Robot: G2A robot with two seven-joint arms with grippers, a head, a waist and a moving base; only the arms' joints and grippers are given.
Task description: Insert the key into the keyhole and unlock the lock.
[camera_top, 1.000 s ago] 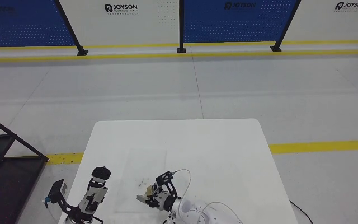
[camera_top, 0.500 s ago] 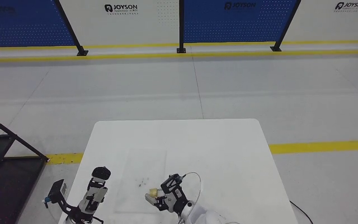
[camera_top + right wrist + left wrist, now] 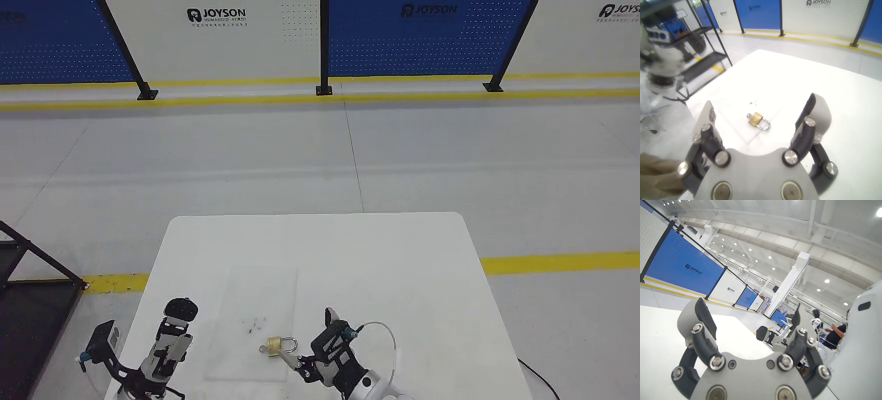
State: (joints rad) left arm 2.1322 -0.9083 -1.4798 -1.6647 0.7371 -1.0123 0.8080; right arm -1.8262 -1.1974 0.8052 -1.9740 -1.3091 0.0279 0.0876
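A brass padlock (image 3: 755, 119) with a silver shackle (image 3: 765, 126) lies flat on a clear mat (image 3: 738, 125) on the white table (image 3: 810, 79). A small key head (image 3: 748, 115) sticks out of the body's end opposite the shackle. My right gripper (image 3: 761, 103) is open and empty, a short way back from the lock. From above, the padlock (image 3: 277, 346) lies just left of my right gripper (image 3: 312, 355). My left gripper (image 3: 749, 305) is open and empty, raised at the table's near left corner (image 3: 180, 310), away from the lock.
A black metal shelf cart (image 3: 702, 62) stands off the table's left side (image 3: 30, 270). Small dark specks (image 3: 255, 322) mark the mat. The far half of the table (image 3: 330, 250) is bare white surface.
My right gripper was on the padlock; it has let go and drawn back to the right along the near edge. The padlock now lies alone on the mat. The left arm has not moved.
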